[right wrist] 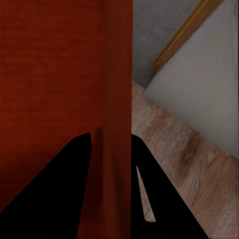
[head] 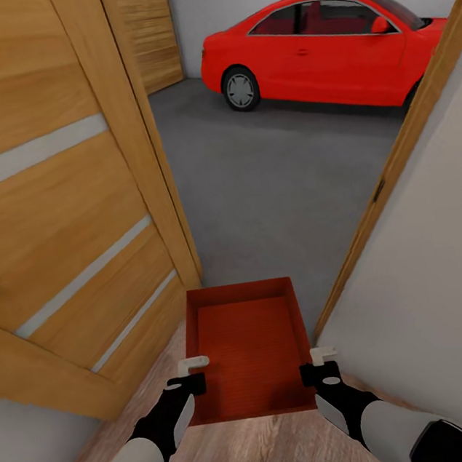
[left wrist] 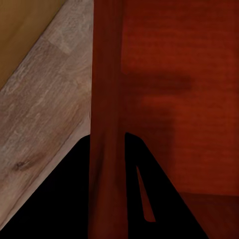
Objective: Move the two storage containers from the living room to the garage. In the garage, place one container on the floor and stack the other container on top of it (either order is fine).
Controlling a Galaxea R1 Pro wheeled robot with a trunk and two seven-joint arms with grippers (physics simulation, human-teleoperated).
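Red-orange storage container hangs in the doorway, between the open wooden door at left and the white wall at right. Left gripper pinches its left wall and right gripper its right wall, jaws nearly closed. Grey garage floor and a red car lie beyond.

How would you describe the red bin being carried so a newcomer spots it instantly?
Start at the open wooden door leading to the garage with the red car. In the doorway, a red-orange storage container is held by its side walls between the left claw and right claw. It is low-walled, rectangular and empty.
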